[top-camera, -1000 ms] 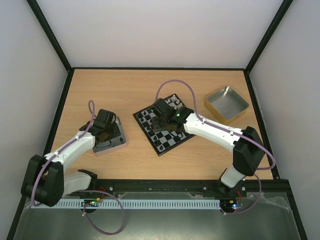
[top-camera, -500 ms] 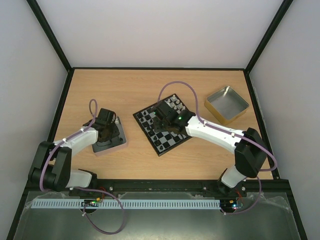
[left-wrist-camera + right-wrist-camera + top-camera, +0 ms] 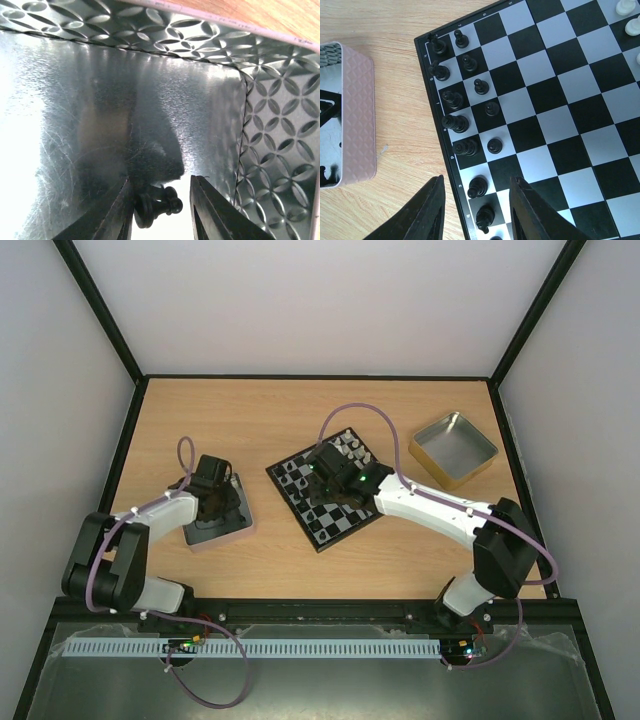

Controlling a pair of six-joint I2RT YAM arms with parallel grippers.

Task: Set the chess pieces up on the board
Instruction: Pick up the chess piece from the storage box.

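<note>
The board lies at an angle mid-table. Black chess pieces stand in two rows along its left side, and white ones at the far right corner. My right gripper hangs open above the black side's near edge, with nothing between its fingers. My left gripper is down inside the left tin. A black pawn lies sideways between its fingers. The pawn's base is against the left finger, and a gap shows before the right finger.
A second, gold-rimmed tin sits at the right back of the table. The left tin's pink outer wall stands close to the board's left edge. Black frame rails border the wooden table.
My left gripper's fingers have drawn closer together inside the tin, and the left arm's elbow has folded back. My right gripper has shifted slightly to the right and toward the front.
</note>
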